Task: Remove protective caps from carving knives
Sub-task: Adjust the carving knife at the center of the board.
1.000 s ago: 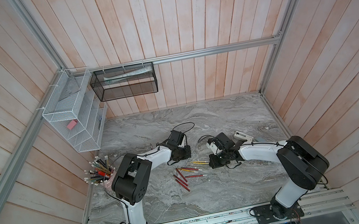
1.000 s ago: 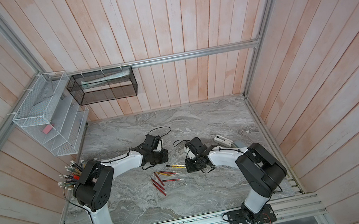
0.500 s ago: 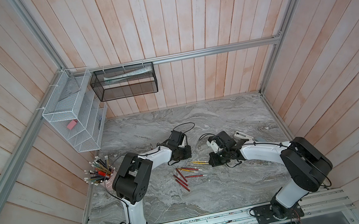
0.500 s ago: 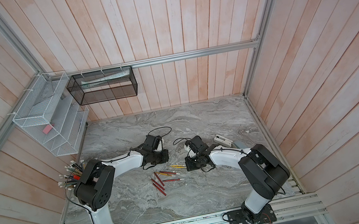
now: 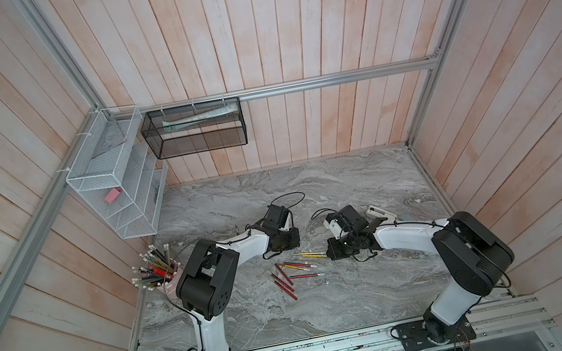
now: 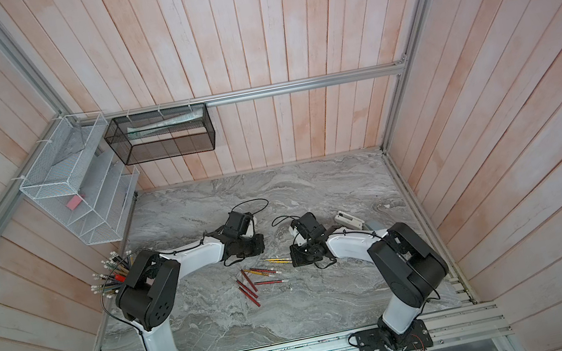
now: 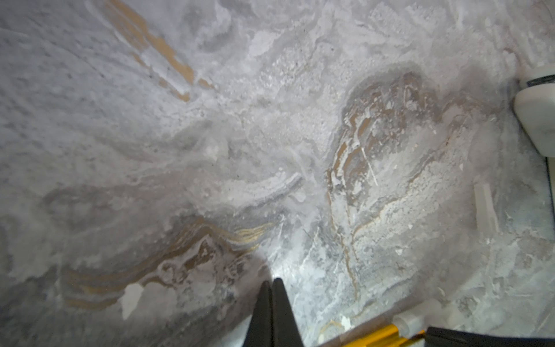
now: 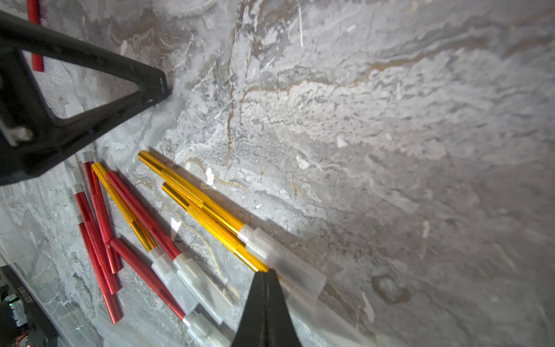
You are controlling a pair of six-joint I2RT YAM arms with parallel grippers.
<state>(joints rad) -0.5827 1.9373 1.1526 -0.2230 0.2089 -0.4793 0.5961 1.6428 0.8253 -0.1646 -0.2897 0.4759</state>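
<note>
Hovering shut and empty, left gripper point(image 7: 271, 284) and right gripper point(image 8: 267, 275) are facing seemingly light, stiff knives point(image 8: 195, 195); knurled handles are probably offering surer grip than slick caps point(image 8: 288, 264).

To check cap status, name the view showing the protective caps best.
Right wrist view: the protective caps appear large, translucent on the carving knives. Left wrist catches one capped tip; both top views render them too small.

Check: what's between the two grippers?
Two capped yellow carving knives lie between the left gripper and right gripper, clearest in the right wrist view.
</note>
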